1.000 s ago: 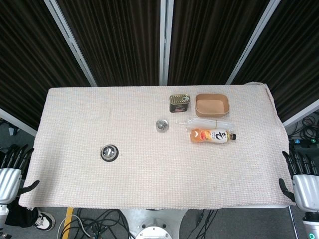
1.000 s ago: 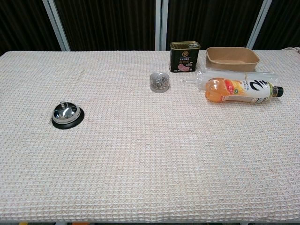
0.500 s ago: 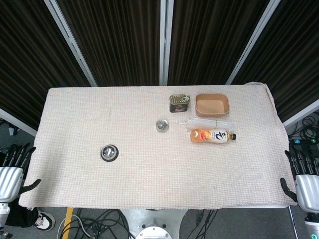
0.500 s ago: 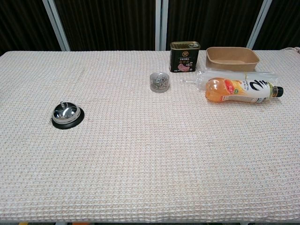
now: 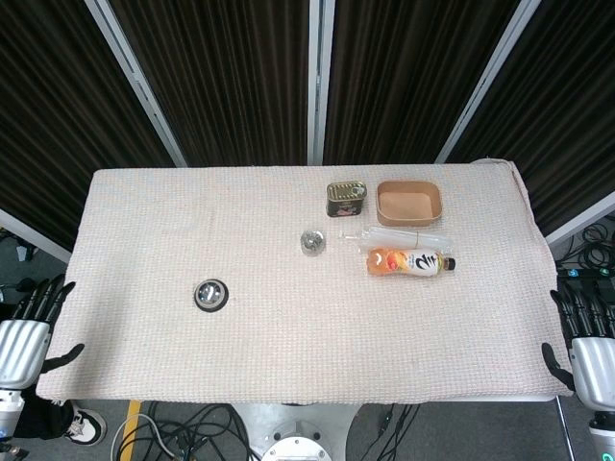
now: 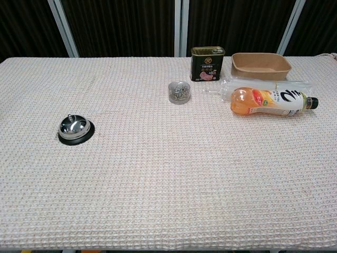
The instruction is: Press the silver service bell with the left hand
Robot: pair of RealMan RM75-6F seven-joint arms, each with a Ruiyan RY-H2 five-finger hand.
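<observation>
The silver service bell (image 5: pixel 210 294) (image 6: pixel 74 128) stands on its black base on the left part of the cloth-covered table. My left hand (image 5: pixel 27 331) hangs off the table's left front corner, open with fingers spread, well away from the bell. My right hand (image 5: pixel 586 341) is off the right front corner, open too. Neither hand shows in the chest view.
At the back right stand a dark tin can (image 5: pixel 346 199) (image 6: pixel 207 64), a brown paper bowl (image 5: pixel 409 203) (image 6: pixel 261 65), a small clear container of clips (image 5: pixel 312 240) (image 6: pixel 179 93), a clear plastic packet (image 6: pixel 263 84) and a lying orange drink bottle (image 5: pixel 407 261) (image 6: pixel 268 100).
My left hand has shifted slightly right, toward the table's corner. The right hand has barely moved. Nothing on the table has moved.
</observation>
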